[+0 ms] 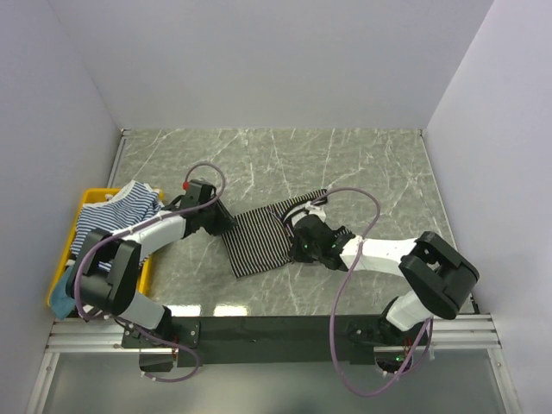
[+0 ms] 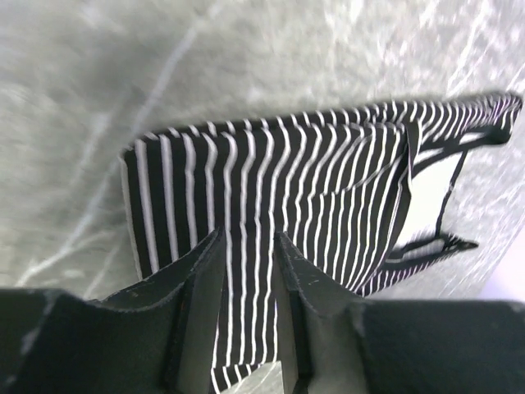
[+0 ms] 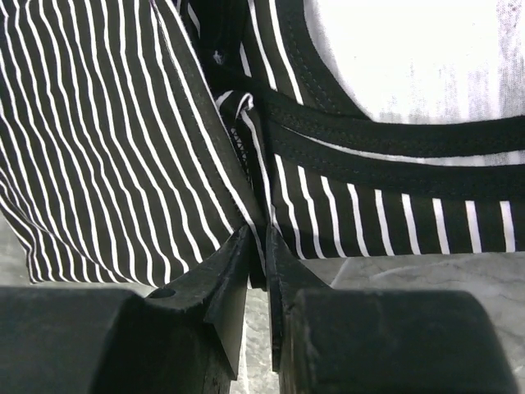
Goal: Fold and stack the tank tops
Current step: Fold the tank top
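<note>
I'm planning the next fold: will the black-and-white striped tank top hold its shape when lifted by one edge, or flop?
Probably floppy: the black-and-white tank top lies flat and creased, bunching where the right gripper pinches it. Likely light too, being thin fabric. It may slide easily on the smooth marble table.

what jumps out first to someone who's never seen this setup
The black-and-white striped tank top lies mid-way across the marble table. The left claw hovers near one of its edges, and the right claw pinches the opposite side by the black trim. Next comes the yellow bin at the table's left edge, holding a blue-and-white striped top.
</note>
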### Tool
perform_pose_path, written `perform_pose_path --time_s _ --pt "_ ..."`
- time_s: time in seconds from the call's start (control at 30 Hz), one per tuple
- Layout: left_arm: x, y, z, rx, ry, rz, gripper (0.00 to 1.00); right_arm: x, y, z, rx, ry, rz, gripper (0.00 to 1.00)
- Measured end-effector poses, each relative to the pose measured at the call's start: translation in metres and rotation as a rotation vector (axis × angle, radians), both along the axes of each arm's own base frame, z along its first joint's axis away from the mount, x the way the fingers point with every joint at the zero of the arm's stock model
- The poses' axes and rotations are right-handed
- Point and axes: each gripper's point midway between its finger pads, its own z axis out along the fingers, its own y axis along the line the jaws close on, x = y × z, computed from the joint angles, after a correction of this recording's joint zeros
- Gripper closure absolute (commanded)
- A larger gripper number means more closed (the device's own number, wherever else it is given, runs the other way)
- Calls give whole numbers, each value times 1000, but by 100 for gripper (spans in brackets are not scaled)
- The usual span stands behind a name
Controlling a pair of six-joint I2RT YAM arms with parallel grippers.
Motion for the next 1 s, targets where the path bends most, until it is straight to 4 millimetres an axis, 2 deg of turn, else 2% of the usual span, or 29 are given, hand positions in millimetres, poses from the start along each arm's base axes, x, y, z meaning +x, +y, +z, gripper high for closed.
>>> perform_pose_path --time_s 0.1,0.23,0.3,0.4,0.47,0.57,0.67,0.73,0.83,0.93,1.0 --pt "6 9 1 -1 -6 27 59 0 0 1 22 -5 -12 76" --pt "11 22 6 -4 -24 65 55 -4 -8 6 9 -11 -25 67" --pt "13 29 11 1 -41 89 54 -6 -15 17 -3 -28 -33 64" --pt "14 38 15 5 -57 116 54 -5 -14 50 -14 -99 -25 60" --pt "13 42 11 6 -51 128 56 -3 1 74 2 -148 4 59" --pt "10 46 2 7 -31 141 57 -6 36 107 31 -218 87 59" --pt "13 44 -6 -4 -18 144 54 -14 76 119 20 -246 177 57" --pt "14 42 -11 -10 -12 142 50 -19 105 114 -12 -251 240 55" --pt "15 41 -17 -17 -2 139 46 -28 135 88 -90 -235 323 53" --pt "16 43 -23 -18 4 142 45 -36 152 57 -179 -211 389 51" --pt "17 43 -23 -28 -4 145 44 -41 156 42 -226 -199 417 50"
